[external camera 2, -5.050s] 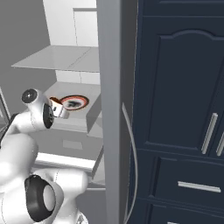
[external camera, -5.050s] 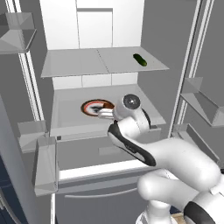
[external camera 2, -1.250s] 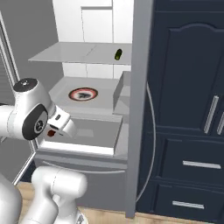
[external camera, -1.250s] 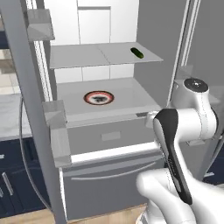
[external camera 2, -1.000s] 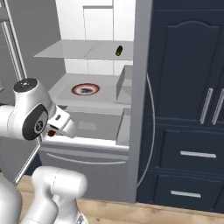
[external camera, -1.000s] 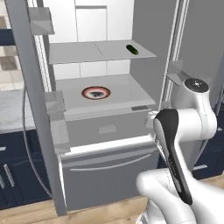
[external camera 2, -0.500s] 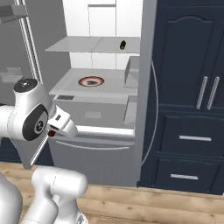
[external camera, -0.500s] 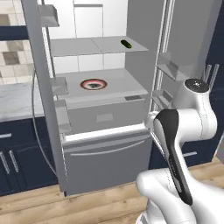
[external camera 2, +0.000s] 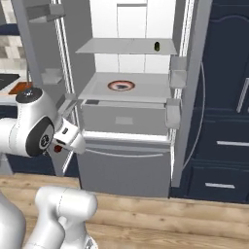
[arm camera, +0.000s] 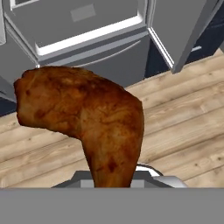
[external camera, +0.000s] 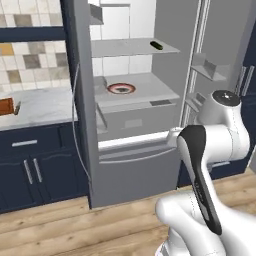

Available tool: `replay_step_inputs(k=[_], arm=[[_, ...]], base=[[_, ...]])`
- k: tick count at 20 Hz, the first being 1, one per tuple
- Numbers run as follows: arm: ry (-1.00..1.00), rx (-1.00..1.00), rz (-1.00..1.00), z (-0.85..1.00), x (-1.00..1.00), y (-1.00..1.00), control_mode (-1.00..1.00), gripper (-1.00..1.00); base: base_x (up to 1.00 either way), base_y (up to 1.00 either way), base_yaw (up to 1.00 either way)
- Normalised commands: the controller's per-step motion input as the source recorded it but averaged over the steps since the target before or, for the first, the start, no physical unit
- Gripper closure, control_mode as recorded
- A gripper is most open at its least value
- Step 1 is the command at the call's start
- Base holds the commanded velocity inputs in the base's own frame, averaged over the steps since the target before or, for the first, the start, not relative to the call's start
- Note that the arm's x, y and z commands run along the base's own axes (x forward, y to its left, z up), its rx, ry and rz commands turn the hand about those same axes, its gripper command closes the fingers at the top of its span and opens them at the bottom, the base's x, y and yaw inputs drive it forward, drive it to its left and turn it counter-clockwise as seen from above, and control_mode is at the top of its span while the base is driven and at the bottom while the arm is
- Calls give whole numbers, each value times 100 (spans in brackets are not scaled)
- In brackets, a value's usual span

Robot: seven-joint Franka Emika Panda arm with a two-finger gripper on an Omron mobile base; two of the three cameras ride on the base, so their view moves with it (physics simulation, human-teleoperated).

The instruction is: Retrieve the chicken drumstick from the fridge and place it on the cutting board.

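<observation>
Gripping the chicken drumstick tight between its narrowed jaws, the gripper hangs low, out in front of the open fridge; the cutting board waits on the counter to the fridge's left, presumably the next stop.

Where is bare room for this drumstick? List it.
Bare: the counter between the cutting board and the fridge; the fridge shelf right of the red-rimmed plate. Nowhere looks crowded.

Rough, browned chicken drumstick, matt grey fridge, planked wood floor, glossy dark blue cabinets
</observation>
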Motion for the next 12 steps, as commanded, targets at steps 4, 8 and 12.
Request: replay_step_inputs(k=[4,8,12], arm=[[0,0,0,0,0,0,100,100],[0,0,0,0,0,0,100,100],[0,0,0,0,0,0,100,100]], base=[[-35,78,0],[-40,84,0],[-40,91,0]])
